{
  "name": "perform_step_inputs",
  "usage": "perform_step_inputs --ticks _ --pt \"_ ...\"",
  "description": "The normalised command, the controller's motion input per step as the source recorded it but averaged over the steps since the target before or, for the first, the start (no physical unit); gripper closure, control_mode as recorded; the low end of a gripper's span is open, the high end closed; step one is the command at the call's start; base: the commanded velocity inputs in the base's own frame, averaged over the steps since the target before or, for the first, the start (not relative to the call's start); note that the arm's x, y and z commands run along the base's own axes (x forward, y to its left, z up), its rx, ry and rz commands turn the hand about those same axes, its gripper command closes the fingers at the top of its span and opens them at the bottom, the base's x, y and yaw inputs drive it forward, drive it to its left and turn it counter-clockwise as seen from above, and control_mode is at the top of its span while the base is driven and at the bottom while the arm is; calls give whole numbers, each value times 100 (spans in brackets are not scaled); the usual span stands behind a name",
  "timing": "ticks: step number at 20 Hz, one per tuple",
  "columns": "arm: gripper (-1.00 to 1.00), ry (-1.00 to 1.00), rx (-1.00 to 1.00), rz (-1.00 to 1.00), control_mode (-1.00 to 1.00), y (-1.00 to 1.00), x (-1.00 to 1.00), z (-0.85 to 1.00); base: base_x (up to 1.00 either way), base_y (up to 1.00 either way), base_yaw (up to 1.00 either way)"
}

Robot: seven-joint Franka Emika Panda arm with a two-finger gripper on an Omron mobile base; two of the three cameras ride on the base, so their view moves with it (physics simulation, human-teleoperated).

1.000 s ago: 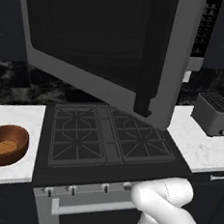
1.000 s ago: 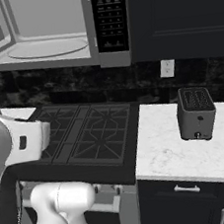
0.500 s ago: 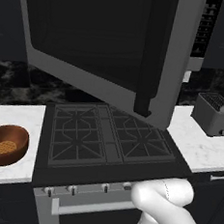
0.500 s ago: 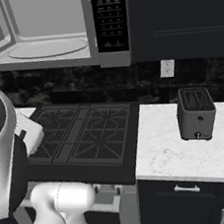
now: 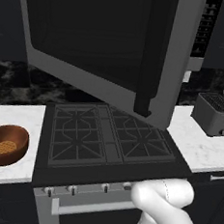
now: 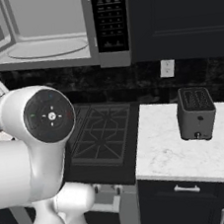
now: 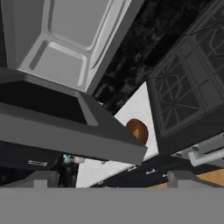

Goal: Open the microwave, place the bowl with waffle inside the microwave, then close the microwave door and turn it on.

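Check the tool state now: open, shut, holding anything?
Tool: open, jaws wide apart, holding nothing.

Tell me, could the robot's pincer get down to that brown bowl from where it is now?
Probably yes. The bowl sits in the open on the white counter left of the stove, nothing over it. The open microwave door hangs above the stove, so the arm should pass under it.

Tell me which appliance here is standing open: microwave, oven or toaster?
The microwave: its door is swung out over the stove, baring the light cavity and turntable. The oven front below the burners sits shut, and the toaster has no door.
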Motion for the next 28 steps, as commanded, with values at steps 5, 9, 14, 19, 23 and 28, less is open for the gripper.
perform_step_inputs --ticks 5,9,14,19,23,28 --pt "-100 4 5 -2 -100 -10 91 -5 0 0 0" --pt "-100 3 3 7 -100 7 69 -21 0 0 0" --pt "-100 3 14 33 -100 12 53 -15 0 0 0" --pt "-100 10 16 42 -100 23 53 -14 0 0 0" --pt "-100 14 8 38 -100 56 25 -9 0 0 0" --pt "-100 6 6 32 -100 65 -6 -3 0 0 0"
